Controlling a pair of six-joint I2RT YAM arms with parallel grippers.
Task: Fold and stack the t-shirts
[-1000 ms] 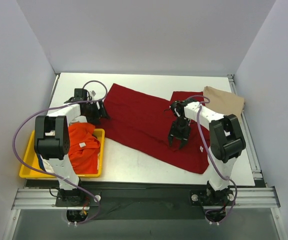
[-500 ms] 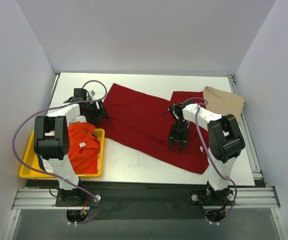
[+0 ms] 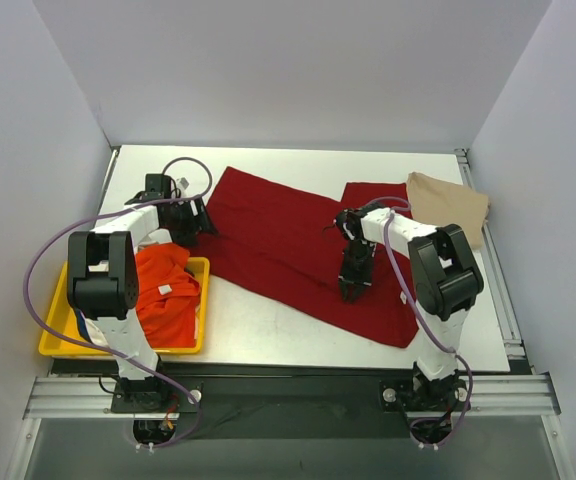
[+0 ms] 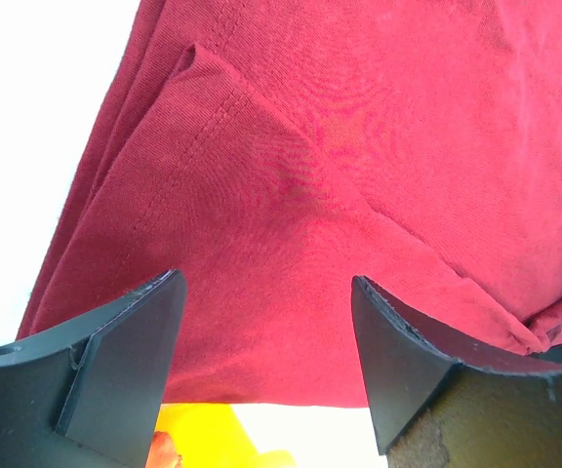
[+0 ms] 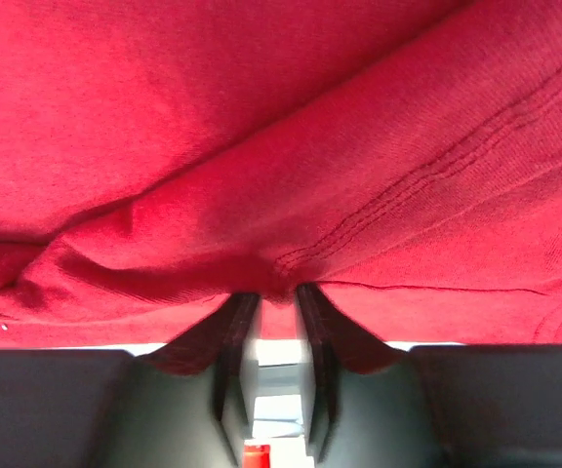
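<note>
The large dark red t-shirt (image 3: pixel 278 240) lies spread across the middle of the table. My right gripper (image 3: pixel 353 290) sits on its right part. In the right wrist view the gripper (image 5: pixel 269 292) is shut on a pinched fold of the red cloth (image 5: pixel 261 117). My left gripper (image 3: pixel 206 222) is at the shirt's left edge. In the left wrist view it (image 4: pixel 266 283) is open and empty over the red cloth (image 4: pixel 310 146). A tan t-shirt (image 3: pixel 450 205) lies at the back right. An orange t-shirt (image 3: pixel 165 290) lies in the tray. No white or blue shirt shows clearly.
A yellow plastic tray (image 3: pixel 58 330) stands at the front left, and its corner shows in the left wrist view (image 4: pixel 198 434). Bare table (image 3: pixel 258 320) lies in front of the red shirt. Grey walls close in the table on three sides.
My right gripper has gone from open to shut on a fold of the red shirt and shifted slightly down. The left arm has hardly moved.
</note>
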